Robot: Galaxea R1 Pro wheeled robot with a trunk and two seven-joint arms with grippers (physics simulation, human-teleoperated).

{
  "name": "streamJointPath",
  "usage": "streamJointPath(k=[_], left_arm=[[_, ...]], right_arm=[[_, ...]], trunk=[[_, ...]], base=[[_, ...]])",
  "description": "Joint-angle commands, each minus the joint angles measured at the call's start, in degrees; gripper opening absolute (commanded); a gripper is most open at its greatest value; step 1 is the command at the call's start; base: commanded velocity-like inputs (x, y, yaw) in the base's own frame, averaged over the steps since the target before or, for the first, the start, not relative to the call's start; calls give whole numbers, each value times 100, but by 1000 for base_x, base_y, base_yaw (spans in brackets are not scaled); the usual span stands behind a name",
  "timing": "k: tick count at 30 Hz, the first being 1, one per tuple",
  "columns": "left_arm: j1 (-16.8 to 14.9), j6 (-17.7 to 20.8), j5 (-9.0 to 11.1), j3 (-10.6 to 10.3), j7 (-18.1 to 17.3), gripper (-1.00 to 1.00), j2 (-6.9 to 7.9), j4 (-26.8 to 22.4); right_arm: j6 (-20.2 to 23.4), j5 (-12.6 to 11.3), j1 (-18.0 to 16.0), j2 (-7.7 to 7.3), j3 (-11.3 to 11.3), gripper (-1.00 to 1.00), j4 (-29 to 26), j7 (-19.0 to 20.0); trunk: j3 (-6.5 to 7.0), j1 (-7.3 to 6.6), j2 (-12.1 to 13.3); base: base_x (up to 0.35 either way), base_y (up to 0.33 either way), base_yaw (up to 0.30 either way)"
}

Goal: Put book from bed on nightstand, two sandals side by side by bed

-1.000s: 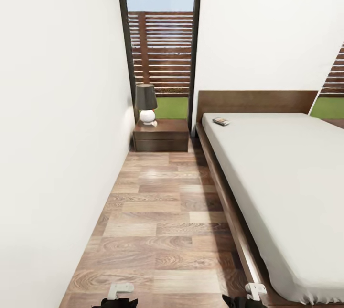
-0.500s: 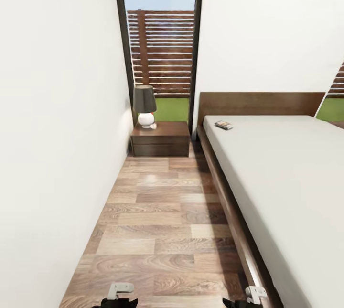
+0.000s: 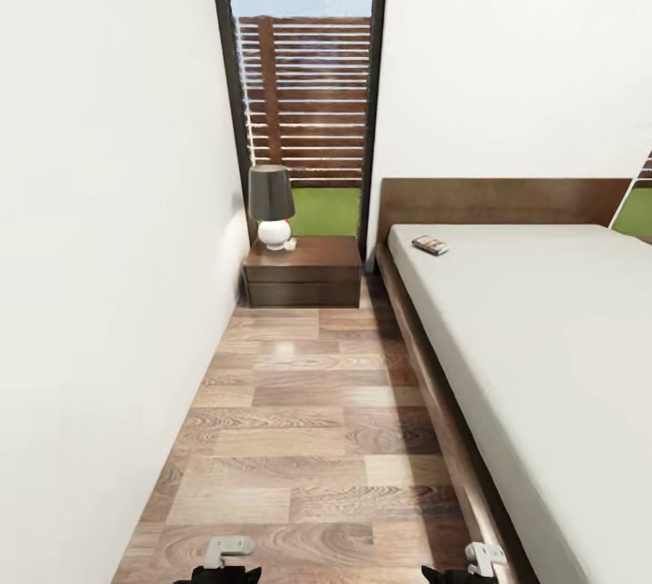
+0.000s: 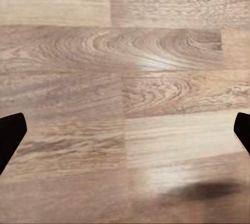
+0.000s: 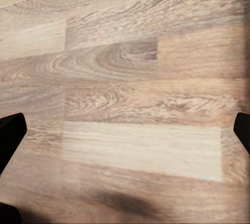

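While you roll down the narrow aisle of light brown wood-plank floor [image 3: 299, 439] between the white wall and the large low bed with its dark brown platform frame and pale grey-white mattress [image 3: 543, 358], nothing of the task reads as finished. The small thin book with its dark-pictured cover [image 3: 430, 245] lies flat on the mattress, near the headboard and close to the edge that faces the aisle — well apart from both of your arms. The small dark brown wooden nightstand [image 3: 303, 272] stands at the aisle's far end, just beside the bed's head, under the tall black-framed window [image 3: 303, 95]; a dark-shaded lamp with a round white base [image 3: 273, 206] takes the wall side of its top, and the side nearer the bed looks bare enough for the book.

Both wrist views look straight down on bare planks. Your left gripper [image 4: 125, 135] is spread wide and holds nothing — its dark fingertips sit at opposite edges of that picture. Your right gripper [image 5: 125, 135] is likewise parted and empty.

Judged from this, the book's move has not begun, and the sandals are yet to be dealt with.
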Motion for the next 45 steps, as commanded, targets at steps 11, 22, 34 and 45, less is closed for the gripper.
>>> streamJointPath(k=[11,22,34,45], left_arm=[[-4,-15,36,-8,-17,100,0,6],[-6,-15,43,-8,-19,100,0,2],[-8,-15,45,-8,-19,100,0,2],[-5,-15,45,-8,-19,100,0,2]], right_arm=[[-6,-37,-4,-2,-5,100,9,25],[-6,-37,-4,-2,-4,100,9,25],[-6,-37,-4,-2,-3,100,9,25],[-6,-37,-4,-2,-3,100,9,25]], trunk=[[-5,3,-2],[-5,3,-2],[-5,3,-2],[-5,3,-2]], base=[[323,0,0],[322,70,0],[318,100,0],[318,83,0]])
